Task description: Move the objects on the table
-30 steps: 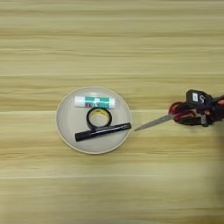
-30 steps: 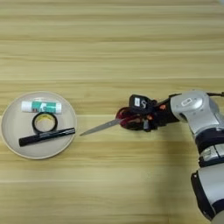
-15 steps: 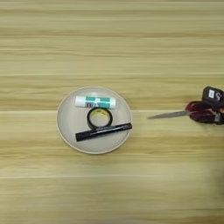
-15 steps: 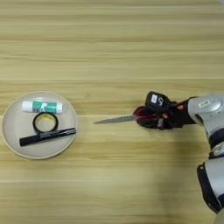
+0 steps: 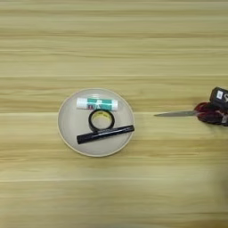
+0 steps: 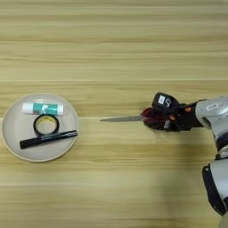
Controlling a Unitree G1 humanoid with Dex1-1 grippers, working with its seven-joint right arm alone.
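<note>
the scissors [image 6: 133, 118] now lie further right of the plate [image 5: 67, 133] than a second ago, blades pointing left on the table [image 5: 111, 44]. the right gripper [image 6: 161, 116] is clamped on their red handles. glue stick [image 5: 97, 103], tape ring [image 5: 101, 120] and marker [image 5: 105, 134] stay in the plate. only the right eye view shows the silver forearm [image 6: 213, 113].
</note>
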